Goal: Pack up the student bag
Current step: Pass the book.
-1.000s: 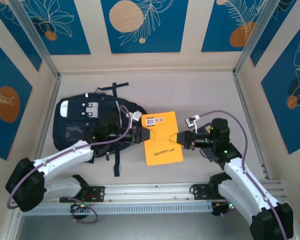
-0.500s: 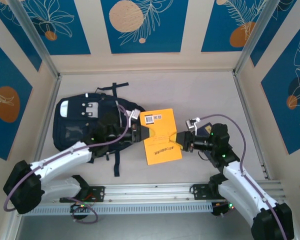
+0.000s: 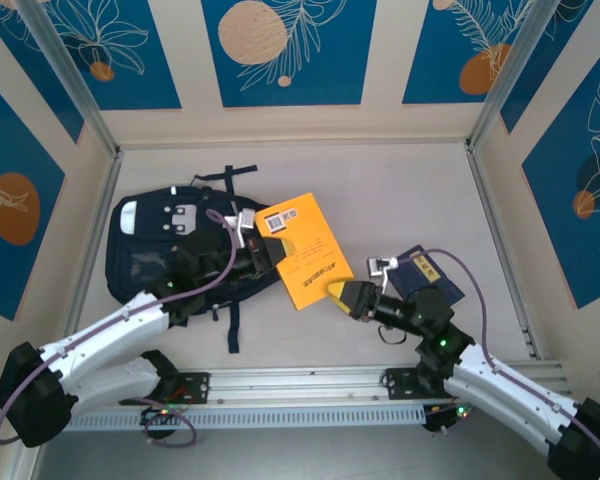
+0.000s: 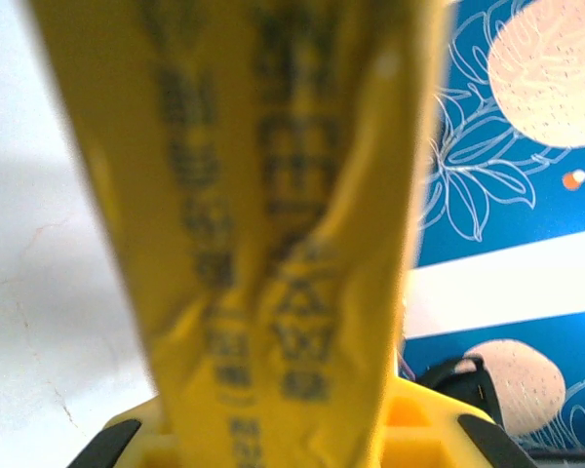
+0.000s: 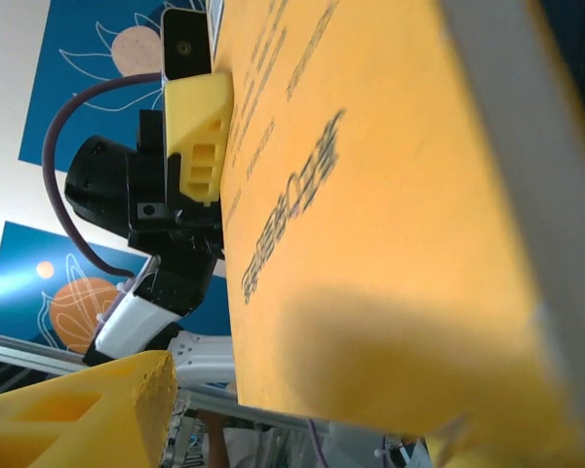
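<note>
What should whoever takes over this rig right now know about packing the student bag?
Left tool: shut on the yellow book, holding one edge, right beside the student bag.
Right tool: open at the book's near corner; I cannot tell if it touches.
Navy booklet: on the table by the right arm.
Done: book gripped, not yet in the bag.
Left: get the book, and probably the booklet, into the bag; I cannot tell if the bag is open.

Bright even light, wrist views blurred
</note>
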### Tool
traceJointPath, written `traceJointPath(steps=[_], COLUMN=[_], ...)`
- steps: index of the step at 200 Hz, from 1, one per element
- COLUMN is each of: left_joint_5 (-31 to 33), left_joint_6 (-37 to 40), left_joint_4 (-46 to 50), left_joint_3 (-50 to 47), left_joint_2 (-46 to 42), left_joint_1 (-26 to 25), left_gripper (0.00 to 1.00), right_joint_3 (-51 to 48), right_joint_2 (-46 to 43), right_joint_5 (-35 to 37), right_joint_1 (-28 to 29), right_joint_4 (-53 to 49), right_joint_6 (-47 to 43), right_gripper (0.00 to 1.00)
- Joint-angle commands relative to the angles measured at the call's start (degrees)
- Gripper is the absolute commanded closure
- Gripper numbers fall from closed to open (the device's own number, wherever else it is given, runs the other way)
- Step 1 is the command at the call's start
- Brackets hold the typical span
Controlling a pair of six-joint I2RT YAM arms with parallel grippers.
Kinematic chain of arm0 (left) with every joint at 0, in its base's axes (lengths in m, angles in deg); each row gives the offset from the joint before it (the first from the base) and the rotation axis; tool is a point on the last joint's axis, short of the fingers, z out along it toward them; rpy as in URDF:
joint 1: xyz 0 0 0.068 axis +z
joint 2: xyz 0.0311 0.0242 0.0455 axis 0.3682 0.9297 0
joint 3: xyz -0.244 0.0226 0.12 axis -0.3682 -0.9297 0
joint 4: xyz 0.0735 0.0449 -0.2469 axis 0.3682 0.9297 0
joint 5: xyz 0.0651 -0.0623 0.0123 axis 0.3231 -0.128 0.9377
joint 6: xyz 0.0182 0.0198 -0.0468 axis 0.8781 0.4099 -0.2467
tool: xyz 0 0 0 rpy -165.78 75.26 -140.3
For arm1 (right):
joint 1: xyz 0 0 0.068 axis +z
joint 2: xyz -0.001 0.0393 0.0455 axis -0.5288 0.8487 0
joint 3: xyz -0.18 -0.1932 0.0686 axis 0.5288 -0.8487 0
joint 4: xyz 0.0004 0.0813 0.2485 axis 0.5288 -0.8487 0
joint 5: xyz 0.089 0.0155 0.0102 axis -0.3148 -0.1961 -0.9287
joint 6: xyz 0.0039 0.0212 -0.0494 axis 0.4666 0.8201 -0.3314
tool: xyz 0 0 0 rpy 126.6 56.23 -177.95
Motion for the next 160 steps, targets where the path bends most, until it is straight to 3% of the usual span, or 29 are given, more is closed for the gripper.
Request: traceJointPath(steps=[1, 17, 58, 95, 127, 160], left_joint_5=[3.80, 4.25, 6.18, 7.03, 8.22, 11.47], left_joint_6=[-2.34, -3.12, -3.57, -3.69, -3.75, -3.70], left_joint_4=[-5.38, -6.63, -6.42, -6.03, -4.16, -0.73], left_joint_3=[-1.49, -2.47, -3.90, -4.47, -4.68, -5.03], left_joint_2=[-0.79, -0.13, 0.03, -0.50, -1.49, -4.08], left_joint_1=[0.48, 0.27, -0.49, -0.72, -0.75, -0.72], left_gripper=[1.00, 1.00, 1.00, 1.00, 1.00, 0.98], right_joint_3=[0.65, 1.78, 3.49, 6.75, 7.11, 7.95], right_joint_2=[0.22, 3.21, 16.11, 22.16, 21.80, 16.56], right_joint_5=[19.18, 25.32, 30.57, 36.00, 40.10, 39.12], right_joint_1=[6.90, 10.74, 13.90, 15.06, 13.84, 13.35], right_joint_4=[5.67, 7.88, 23.00, 26.10, 25.43, 19.48], right_joint_6=[-3.60, -5.83, -6.69, -5.40, 1.27, 2.44], right_gripper=[0.35, 0.35, 0.38, 0.43, 0.54, 0.54])
